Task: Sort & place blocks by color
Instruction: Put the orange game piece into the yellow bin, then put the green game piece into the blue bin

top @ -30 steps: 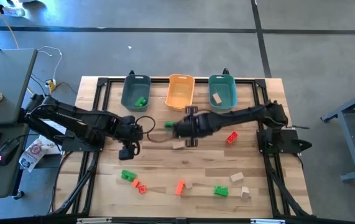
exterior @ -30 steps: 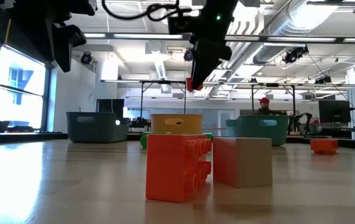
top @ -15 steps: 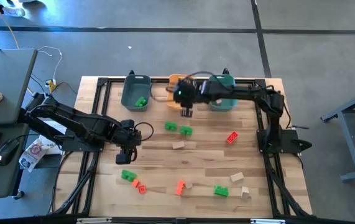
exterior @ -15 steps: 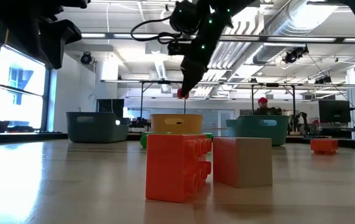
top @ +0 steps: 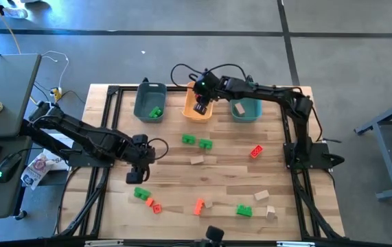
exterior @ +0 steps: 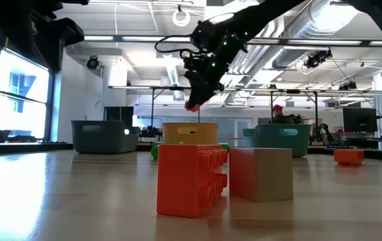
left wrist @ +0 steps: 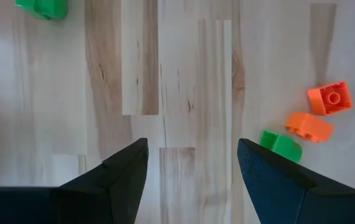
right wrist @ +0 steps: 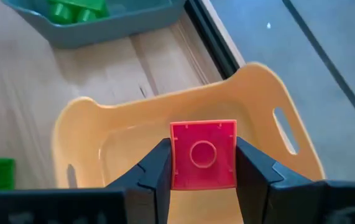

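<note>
My right gripper [top: 200, 108] hangs over the orange bin [top: 199, 91], shut on a red block [right wrist: 203, 134]; the low view shows that block [exterior: 192, 106] above the bin's rim. My left gripper [top: 135, 175] is open over bare wood, a little toward the far side of a green block [top: 141, 194] and two small orange blocks [top: 154, 204], which lie flat on the table. In the left wrist view the open fingers [left wrist: 189, 168] frame bare table, with the green block [left wrist: 281, 145] and an orange block [left wrist: 309, 126] off to one side. My right gripper [right wrist: 203, 180] pinches the red block by two opposite side faces [right wrist: 176, 155], one finger [right wrist: 155, 168] on each. Its hollow underside [right wrist: 203, 153] looks toward the wrist camera. The block is lifted clear, over the inside of the orange bin [right wrist: 127, 143].
The left teal bin [top: 143, 103] holds a green block [top: 156, 112]; the right teal bin [top: 250, 110] holds a tan block [top: 238, 108]. Loose on the table: two green blocks [top: 196, 141], a tan one [top: 196, 160], a red one [top: 256, 151], and several more along the near edge [top: 244, 210].
My right gripper has carried the red block from mid-table toward the far edge, swinging over the orange bin and uncovering two green blocks at mid-table. My left gripper has drifted toward the near edge, closer to the green and orange blocks.
</note>
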You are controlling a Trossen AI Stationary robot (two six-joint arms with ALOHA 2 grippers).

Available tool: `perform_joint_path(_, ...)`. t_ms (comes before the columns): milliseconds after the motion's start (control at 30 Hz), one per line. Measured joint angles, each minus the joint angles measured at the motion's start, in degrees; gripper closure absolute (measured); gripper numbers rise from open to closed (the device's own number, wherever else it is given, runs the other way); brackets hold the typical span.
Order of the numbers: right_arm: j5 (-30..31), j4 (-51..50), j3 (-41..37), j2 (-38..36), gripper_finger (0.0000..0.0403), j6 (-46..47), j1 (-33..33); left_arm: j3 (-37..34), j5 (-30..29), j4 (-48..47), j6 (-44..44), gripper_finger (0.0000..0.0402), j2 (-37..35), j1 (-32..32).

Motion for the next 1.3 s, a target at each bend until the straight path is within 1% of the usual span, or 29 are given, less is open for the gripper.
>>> perform_joint_path(267,-0.13,-0.35,-0.07,4.11,0.0293,2.78,-0.19,-0.02,0.08,0.04,-4.07,0.0167,0.00,-2.77)
perform_joint_path(367,-1.32,-1.09,-0.07,5.02,0.0293,4.20,-0.19,-0.02,0.07,0.11,-5.45,0.0167,0.00,-3.94)
perform_joint_path(433,-2.76,-2.02,-0.07,5.30,0.0293,5.23,-0.19,-0.02,0.08,0.16,-6.21,0.0167,0.00,-4.63)
perform_joint_path(733,-2.84,-4.92,-0.07,6.11,0.0292,6.65,-0.11,-0.04,-0.01,0.37,-10.02,0.0167,0.04,-8.35)
perform_joint_path(900,-2.81,-5.18,-0.07,6.11,0.0264,7.96,-0.08,-0.04,0.70,0.39,-10.65,0.0167,0.61,-10.86)
perform_joint_path(1100,-2.25,-5.50,-0.07,6.11,0.0222,8.10,0.48,-0.06,3.19,0.46,-10.79,0.0167,3.45,-13.24)
perform_joint_path(1300,1.63,-5.51,-0.06,6.11,0.0186,7.86,1.41,-0.07,4.28,0.83,-10.82,0.0167,6.61,-15.72)
